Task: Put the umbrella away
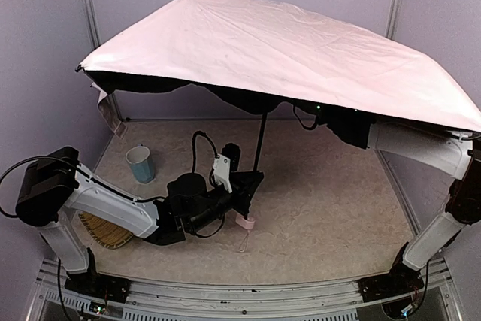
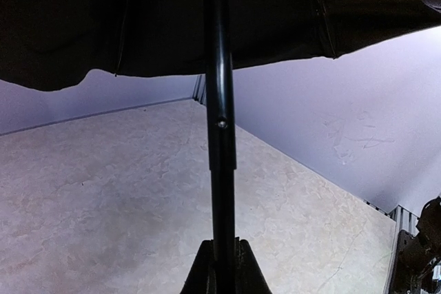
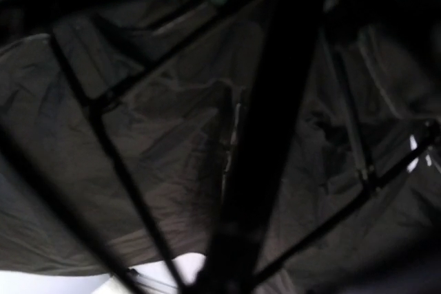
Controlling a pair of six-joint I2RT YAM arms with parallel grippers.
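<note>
plainly the job is at its opening step: the umbrella (image 1: 285, 50) is fully spread, its pale pink canopy roofing the back of the table (image 1: 338, 208), black underside facing down. it stands upright on its thin black shaft (image 1: 260, 140), with the small pink handle (image 1: 246, 222) low by the tabletop (whether it touches, i cannot tell). the left gripper (image 1: 253, 184) is clamped on the shaft just above the handle; the left wrist view shows the rod pinched between both fingers (image 2: 199, 277). the right arm (image 1: 421, 148) reaches in under the canopy from the side. the right gripper is lost in the dark among the ribs (image 3: 89, 105), so i cannot tell if its jaws stand apart or together. next, i judge, the canopy must be collapsed: the right gripper needs to find the runner near the top of the shaft and draw it down while the left holds firm. a cup (image 1: 140, 165) stands well apart to the left.
</note>
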